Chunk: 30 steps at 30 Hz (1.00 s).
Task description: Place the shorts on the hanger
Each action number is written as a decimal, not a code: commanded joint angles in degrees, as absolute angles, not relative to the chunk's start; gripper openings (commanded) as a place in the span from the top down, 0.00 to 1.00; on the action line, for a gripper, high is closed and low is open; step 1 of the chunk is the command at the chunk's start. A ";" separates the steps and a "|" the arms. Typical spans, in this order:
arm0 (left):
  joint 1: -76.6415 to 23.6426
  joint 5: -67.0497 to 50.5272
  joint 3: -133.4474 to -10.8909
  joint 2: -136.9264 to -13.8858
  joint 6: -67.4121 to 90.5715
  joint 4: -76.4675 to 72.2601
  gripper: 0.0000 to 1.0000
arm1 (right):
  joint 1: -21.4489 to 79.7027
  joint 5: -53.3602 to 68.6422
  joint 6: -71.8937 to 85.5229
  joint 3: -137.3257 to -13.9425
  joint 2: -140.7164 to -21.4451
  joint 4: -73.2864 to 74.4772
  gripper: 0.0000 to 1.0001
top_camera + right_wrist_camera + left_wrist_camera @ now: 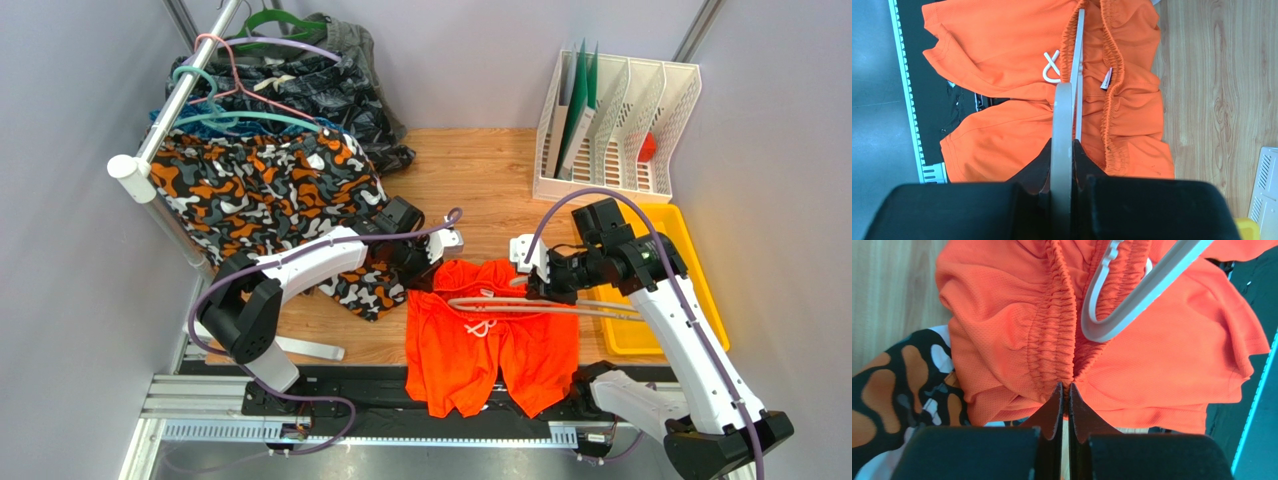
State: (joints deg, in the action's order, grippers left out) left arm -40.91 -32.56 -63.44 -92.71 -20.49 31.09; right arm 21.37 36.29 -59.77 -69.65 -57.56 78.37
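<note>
The bright orange-red shorts (490, 345) lie on the table's front edge, legs hanging over the black strip. My left gripper (428, 268) is shut on the bunched elastic waistband (1057, 340) at the shorts' left corner. My right gripper (530, 285) is shut on the cream hanger (560, 305), which it holds level across the shorts. In the left wrist view the hanger's rounded end (1132, 300) sits between the two waistband layers. In the right wrist view the hanger (1063, 115) runs edge-on into the waist opening of the shorts (997, 35), next to the white drawstring (1050, 67).
Camouflage shorts (260, 185) and dark shorts (330, 80) hang from thin hangers on a rail (180, 90) at the back left. A white file rack (615, 125) stands at the back right, a yellow tray (695, 260) under my right arm. A white strip (312, 348) lies front left.
</note>
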 commanded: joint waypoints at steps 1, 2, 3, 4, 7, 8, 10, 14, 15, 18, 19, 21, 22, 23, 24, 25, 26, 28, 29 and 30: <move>-41.04 -35.06 -67.85 -89.92 -21.27 34.01 1.00 | 22.23 37.35 -58.54 -69.70 -57.83 78.93 1.00; -41.04 -35.50 -68.37 -89.56 -21.36 34.88 1.00 | 22.41 37.35 -58.36 -69.70 -57.92 78.32 1.00; -41.13 -36.03 -69.60 -88.95 -21.10 35.41 1.00 | 22.85 37.35 -58.10 -69.70 -58.35 77.79 1.00; -41.05 -36.21 -70.13 -88.77 -21.01 35.85 1.00 | 22.85 37.44 -57.66 -69.70 -58.53 76.48 1.00; -41.04 -36.74 -72.59 -88.51 -20.13 37.09 1.00 | 23.03 38.58 -55.64 -70.05 -59.32 72.79 1.00; -41.04 -36.65 -73.29 -88.59 -20.04 37.61 1.00 | 23.03 39.02 -53.98 -70.14 -59.41 71.56 1.00; -41.04 -37.00 -75.14 -88.59 -19.34 37.97 1.00 | 23.12 40.34 -52.56 -70.14 -59.85 68.14 1.00; -41.04 -37.44 -77.86 -88.94 -18.28 38.41 1.00 | 23.12 41.66 -49.22 -69.44 -60.38 62.77 1.00; -41.04 -37.44 -78.22 -89.03 -17.93 38.50 1.00 | 23.12 41.75 -47.65 -69.00 -60.21 60.40 1.00; -41.05 -37.27 -79.45 -89.56 -17.58 38.85 1.00 | 23.12 41.31 -44.58 -67.68 -59.59 55.83 1.00; -41.04 -37.27 -79.80 -89.56 -17.49 38.85 1.00 | 23.20 41.05 -43.95 -67.24 -59.24 54.94 1.00; -41.13 -37.18 -80.07 -89.74 -16.79 38.93 1.00 | 23.12 40.00 -42.28 -66.53 -58.80 52.65 1.00; -41.05 -36.92 -80.24 -89.82 -16.70 39.02 1.00 | 23.03 39.21 -42.45 -66.62 -58.45 52.91 1.00; -41.04 -36.48 -80.42 -89.82 -16.70 39.11 1.00 | 22.68 37.55 -42.63 -66.88 -58.19 53.52 1.00; -41.04 -36.39 -80.51 -89.74 -16.61 39.02 1.00 | 22.24 37.36 -43.50 -67.06 -57.40 55.09 1.00; -41.04 -36.39 -80.51 -89.74 -16.09 38.94 1.00 | 21.63 37.79 -44.03 -67.06 -56.87 55.98 1.00; -41.13 -36.65 -80.68 -89.82 -15.74 38.94 1.00 | 21.53 38.14 -44.29 -66.63 -56.43 56.68 1.00; -41.04 -37.35 -81.12 -90.26 -15.21 38.76 1.00 | 21.53 39.54 -44.13 -65.83 -55.46 55.90 1.00; -41.13 -37.44 -81.38 -90.52 -15.03 38.67 1.00 | 21.45 39.90 -42.82 -65.31 -55.46 53.11 1.00; -41.05 -37.70 -81.82 -90.88 -15.12 38.41 1.00 | 21.53 40.34 -40.63 -64.43 -55.98 51.52 1.00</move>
